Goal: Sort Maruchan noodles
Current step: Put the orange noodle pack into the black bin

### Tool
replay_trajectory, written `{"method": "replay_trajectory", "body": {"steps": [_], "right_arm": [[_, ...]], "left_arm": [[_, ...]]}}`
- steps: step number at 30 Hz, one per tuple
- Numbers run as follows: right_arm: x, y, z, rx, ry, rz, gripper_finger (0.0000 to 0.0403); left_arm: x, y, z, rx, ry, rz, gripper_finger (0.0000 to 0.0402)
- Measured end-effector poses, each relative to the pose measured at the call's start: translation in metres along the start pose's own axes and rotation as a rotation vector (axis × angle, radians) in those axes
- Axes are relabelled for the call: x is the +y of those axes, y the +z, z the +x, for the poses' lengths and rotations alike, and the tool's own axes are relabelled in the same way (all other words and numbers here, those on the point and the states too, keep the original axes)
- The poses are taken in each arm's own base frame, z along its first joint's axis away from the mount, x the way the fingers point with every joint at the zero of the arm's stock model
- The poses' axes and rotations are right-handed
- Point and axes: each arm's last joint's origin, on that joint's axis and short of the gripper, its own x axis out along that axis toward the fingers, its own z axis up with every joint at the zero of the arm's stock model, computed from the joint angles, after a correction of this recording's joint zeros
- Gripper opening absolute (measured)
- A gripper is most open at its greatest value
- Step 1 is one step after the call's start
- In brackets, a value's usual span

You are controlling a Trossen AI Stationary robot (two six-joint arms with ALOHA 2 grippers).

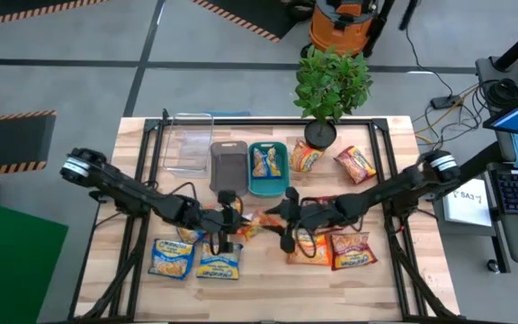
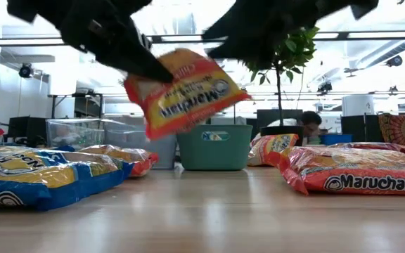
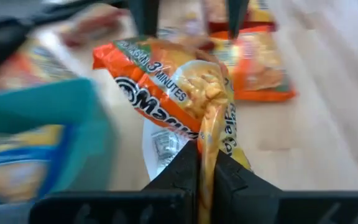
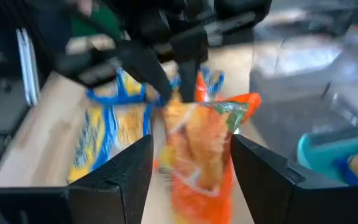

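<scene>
One orange packet [image 1: 250, 225] airborne mid-bench, just in front of teal bin [image 1: 267, 184].
High: both arms meet there. Left wrist: left end effector [image 3: 205, 163] clamped on crinkly edge seam, light, floppy. Right wrist: right end effector [image 4: 191, 163] spread, straddling it.

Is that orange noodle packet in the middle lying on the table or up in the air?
In the air: the orange packet hangs clear above the table, pinched by the left gripper.
</scene>
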Motion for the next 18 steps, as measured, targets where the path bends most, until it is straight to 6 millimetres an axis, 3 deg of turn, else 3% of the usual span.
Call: {"method": "replay_trajectory", "body": {"steps": [6,12,15,18], "right_arm": [[-0.007,0.031,-0.035,-0.081,-0.075,0.005,0.0205],[-0.013,0.043,-0.057,-0.097,-0.113,0.010,0.0206],[-0.013,0.041,-0.057,-0.079,-0.115,0.021,0.0205],[-0.013,0.033,-0.053,-0.024,-0.118,0.041,0.0206]], "left_arm": [[0.035,0.017,-0.041,0.069,0.293,0.034,0.0001],[0.082,0.026,-0.071,0.132,0.583,-0.037,0.0001],[0.096,0.025,-0.072,0.139,0.563,-0.091,0.0000],[0.094,0.020,-0.066,0.163,0.403,-0.107,0.0000]]}}
